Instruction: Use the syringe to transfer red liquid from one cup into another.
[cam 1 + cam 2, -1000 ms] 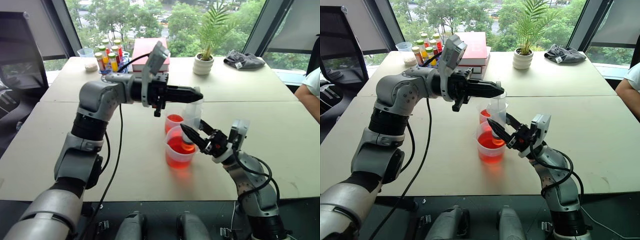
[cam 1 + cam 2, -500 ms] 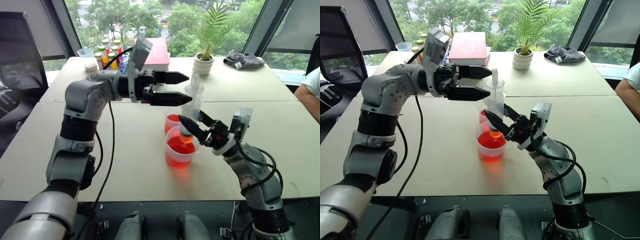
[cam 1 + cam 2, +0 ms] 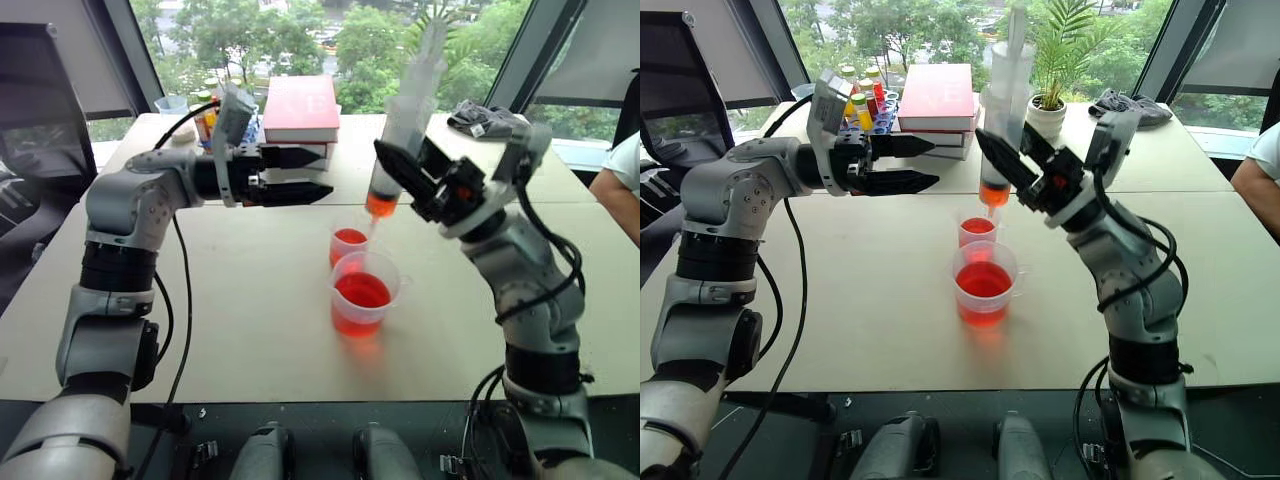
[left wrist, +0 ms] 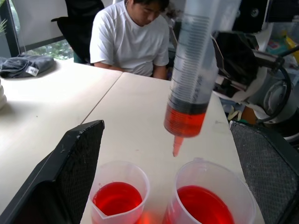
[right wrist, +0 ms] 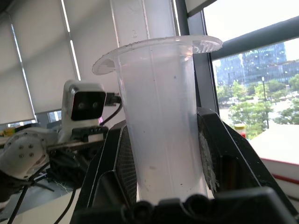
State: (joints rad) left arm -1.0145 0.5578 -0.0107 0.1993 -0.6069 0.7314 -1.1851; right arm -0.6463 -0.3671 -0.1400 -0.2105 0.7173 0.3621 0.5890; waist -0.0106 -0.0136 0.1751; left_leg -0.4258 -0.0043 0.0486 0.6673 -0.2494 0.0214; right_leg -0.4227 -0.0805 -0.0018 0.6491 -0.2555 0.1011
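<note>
My right gripper (image 3: 415, 168) is shut on the barrel of the syringe (image 3: 405, 115) and holds it upright, high over the table. The bottom of the barrel holds red liquid (image 4: 184, 122). Its orange tip hangs in the air above the cups, near the rim of the smaller cup (image 3: 348, 245), which holds some red liquid. The larger cup (image 3: 363, 300) stands just in front of it, about a third full of red. My left gripper (image 3: 318, 172) is open, level, to the left of the syringe and apart from it.
At the table's back stand small coloured bottles (image 3: 855, 100), red books (image 3: 938, 95), a potted plant (image 3: 1047, 115) and a grey cloth (image 3: 1130, 105). A person in a white shirt (image 4: 128, 39) sits at the table's right side. A dark office chair is at the far left.
My right gripper has lifted the syringe out of the larger cup, now with red liquid in it. My left gripper has opened and drawn back to the left, away from the plunger.
</note>
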